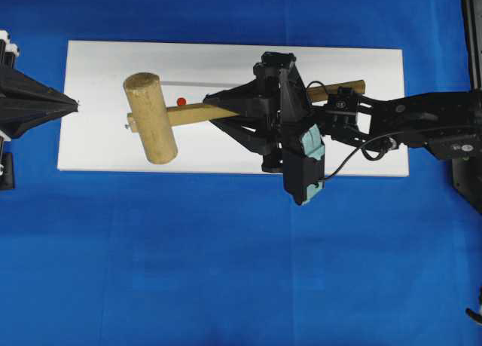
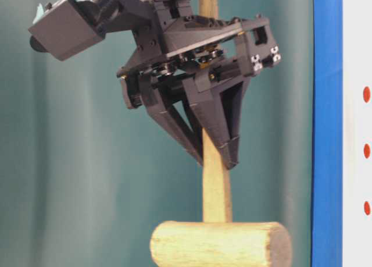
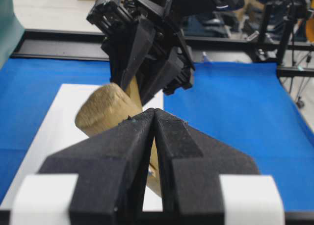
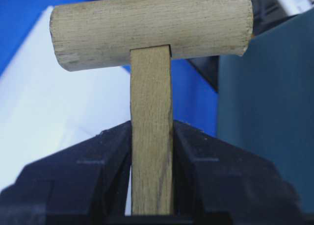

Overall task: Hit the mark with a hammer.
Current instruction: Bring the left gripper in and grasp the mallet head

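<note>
From overhead we've got the hammer (image 1: 154,117) over the white board (image 1: 98,150), its head just left of the red mark (image 1: 181,101). The right gripper (image 1: 218,107) has its jaws clamped on the handle. The left gripper (image 1: 75,102) sits off the board's left edge, apart from everything.

At table level the right gripper (image 2: 218,153) pinches the handle, head hanging below.

The left wrist view shows the left gripper (image 3: 154,118) with jaws closed on nothing, hammer beyond.

The right wrist view shows the handle squeezed between both jaws.
</note>
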Robot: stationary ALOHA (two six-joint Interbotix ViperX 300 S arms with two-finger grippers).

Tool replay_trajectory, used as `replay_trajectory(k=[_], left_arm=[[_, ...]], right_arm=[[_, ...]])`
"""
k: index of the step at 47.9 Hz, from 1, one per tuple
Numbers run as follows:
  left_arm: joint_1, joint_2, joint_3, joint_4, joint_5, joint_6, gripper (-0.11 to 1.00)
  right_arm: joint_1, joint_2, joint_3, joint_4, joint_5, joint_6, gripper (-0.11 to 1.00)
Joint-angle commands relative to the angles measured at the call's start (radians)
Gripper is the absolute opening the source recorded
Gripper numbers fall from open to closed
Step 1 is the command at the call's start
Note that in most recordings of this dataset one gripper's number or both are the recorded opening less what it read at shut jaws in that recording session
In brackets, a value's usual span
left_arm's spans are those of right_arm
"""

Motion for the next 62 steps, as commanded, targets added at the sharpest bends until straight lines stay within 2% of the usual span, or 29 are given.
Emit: replay_trajectory(k=[1, 10, 15, 20, 28, 32, 45, 54, 62], left_arm=[[0.000, 0.008, -0.008, -0.002, -0.005, -0.002, 0.05], [0.000, 0.015, -0.008, -0.002, -0.006, -0.009, 0.07], [0.000, 0.023, -0.009, -0.008, -0.011, -0.046, 0.12], [0.000, 0.029, -0.008, -0.008, -0.012, -0.106, 0.33], [0.011, 0.031, -0.008, -0.008, -0.006, -0.193, 0.81], [0.020, 0.032, -0.006, -0.008, -0.006, -0.225, 0.93], [0.046, 0.124, -0.012, -0.008, -0.072, -0.308, 0.93], [0.092, 0.242, -0.034, -0.008, -0.152, -0.321, 0.93], [0.100, 0.318, -0.063, -0.008, -0.235, -0.339, 0.93]], right_arm=[[-0.002, -0.035, -0.026, 0.002, -0.026, 0.000, 0.10], [-0.002, -0.035, -0.025, 0.011, -0.028, 0.000, 0.10], [-0.003, -0.035, -0.025, 0.023, -0.026, 0.000, 0.10], [-0.002, -0.035, -0.025, 0.035, -0.026, 0.000, 0.10], [-0.002, -0.035, -0.026, 0.035, -0.026, 0.000, 0.10], [-0.002, -0.037, -0.026, 0.035, -0.025, 0.000, 0.10], [0.000, -0.035, -0.026, 0.035, -0.025, 0.000, 0.10], [0.000, -0.035, -0.026, 0.035, -0.025, 0.000, 0.10], [0.000, -0.035, -0.026, 0.035, -0.025, 0.000, 0.10]])
